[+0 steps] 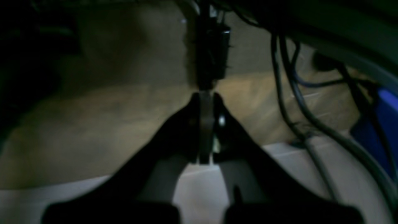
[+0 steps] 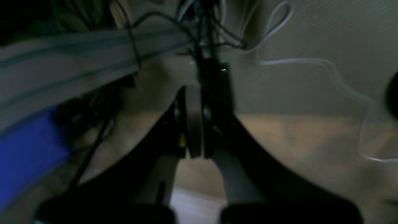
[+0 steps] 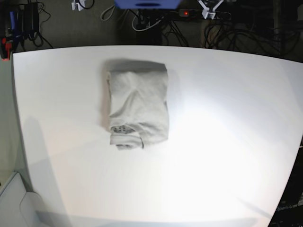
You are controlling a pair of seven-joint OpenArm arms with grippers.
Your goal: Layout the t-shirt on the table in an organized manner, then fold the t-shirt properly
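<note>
Left wrist view shows the left gripper (image 1: 205, 130) with its two dark jaws pressed together, the pale pads meeting in a thin line and nothing between them. Beyond the tips the picture is dim and blurred: a tan floor (image 1: 93, 124), a bundle of dark cables (image 1: 298, 102) running down the right side, and a blue object (image 1: 379, 124) at the far right edge. A pale surface lies along the bottom of the frame below the gripper.

Right wrist view shows the right gripper (image 2: 194, 124) likewise closed, pad against pad, holding nothing. Around it are a grey beam (image 2: 77, 62) crossing the upper left, a blue shape (image 2: 28, 152) at lower left, a thin white cable (image 2: 326, 67) looping over the right side, and tan floor behind.

Base view shows both grippers, small at the very top edge. The t-shirt (image 3: 138, 106) lies on the table (image 3: 227, 142), left of centre and nearer the far edge, folded into a compact upright rectangle. Its near end has a small rolled or tucked portion at the lower left, with a dark label print visible just above it. Soft creases run across its upper face. Past the far edge of the table are tangled cables (image 3: 222, 28) and a blue box (image 3: 147, 4).
</note>
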